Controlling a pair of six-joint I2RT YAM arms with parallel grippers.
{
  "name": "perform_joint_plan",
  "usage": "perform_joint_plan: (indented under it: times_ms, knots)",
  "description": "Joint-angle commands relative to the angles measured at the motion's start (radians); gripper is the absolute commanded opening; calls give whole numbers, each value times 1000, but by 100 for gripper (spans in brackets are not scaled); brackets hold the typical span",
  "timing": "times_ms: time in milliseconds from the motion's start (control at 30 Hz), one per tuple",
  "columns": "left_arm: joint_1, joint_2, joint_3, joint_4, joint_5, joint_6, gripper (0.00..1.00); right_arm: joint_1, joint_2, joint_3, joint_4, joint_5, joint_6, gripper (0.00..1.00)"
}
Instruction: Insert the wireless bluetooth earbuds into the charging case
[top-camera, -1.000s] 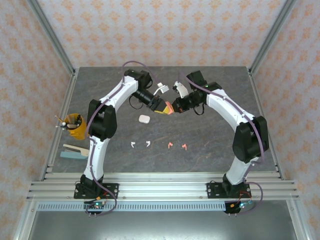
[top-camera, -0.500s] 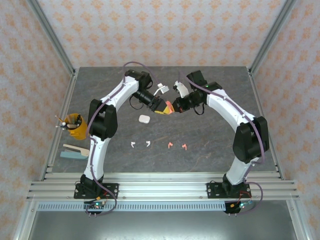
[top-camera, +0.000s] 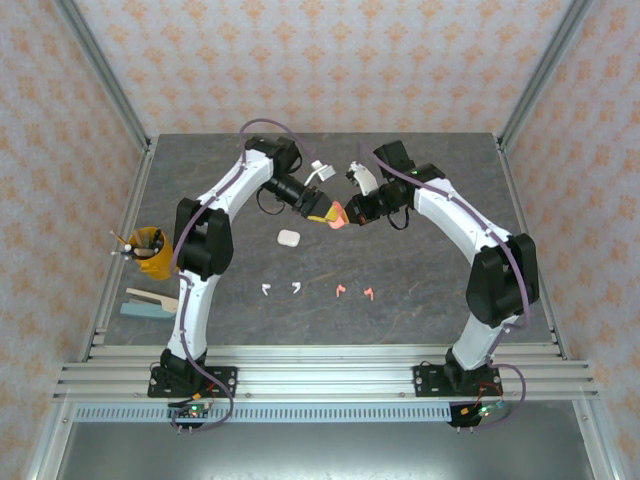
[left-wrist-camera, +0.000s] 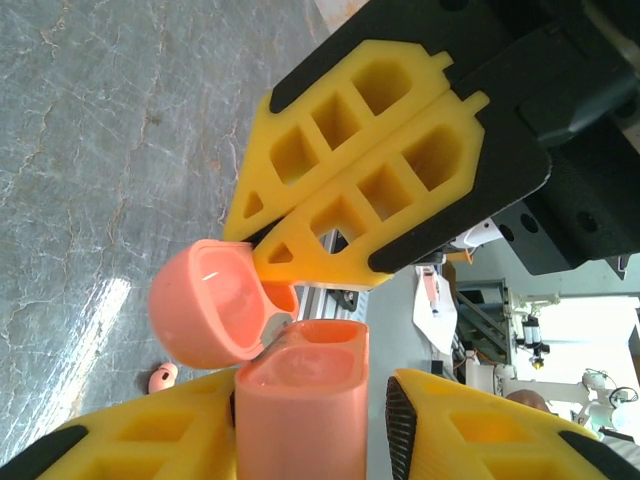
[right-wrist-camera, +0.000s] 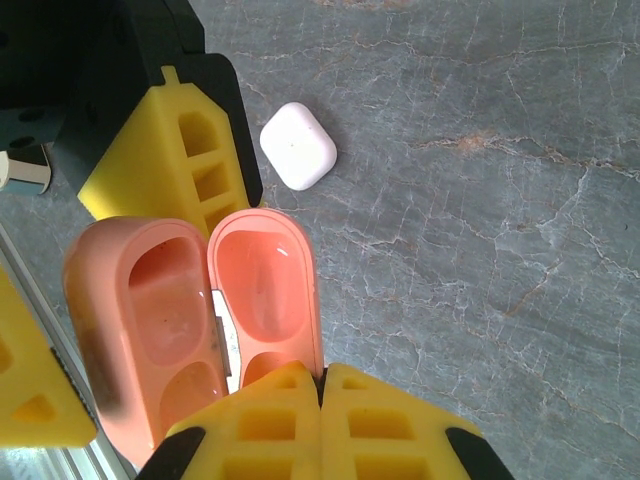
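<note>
Lowest in the top view, four earbuds (top-camera: 340, 291) lie in a row on the tabletop (top-camera: 430, 290), two white, two coral. Just above sits a closed white case (top-camera: 289, 238). Higher, your left gripper (top-camera: 326, 211), jaws parted, surrounds the open coral case (top-camera: 337, 215); your right gripper (right-wrist-camera: 322, 378), jaws together, meets its lid.

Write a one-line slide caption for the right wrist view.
Open coral case between the left fingers, shut right fingers at its lid, white case on the table.

Bare table (top-camera: 440, 285) right of pink earbuds (top-camera: 370, 293); cup (top-camera: 150, 255) crowds left edge
</note>
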Motion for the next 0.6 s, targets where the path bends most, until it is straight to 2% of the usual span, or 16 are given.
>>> perform_joint_plan:
  times_ms: [0, 567]
  knots:
    - [8, 9, 34, -26, 22, 3, 41, 3, -42, 27, -20, 7, -16, 0]
    - [6, 38, 73, -119, 53, 75, 40, 4, -21, 54, -30, -13, -20, 0]
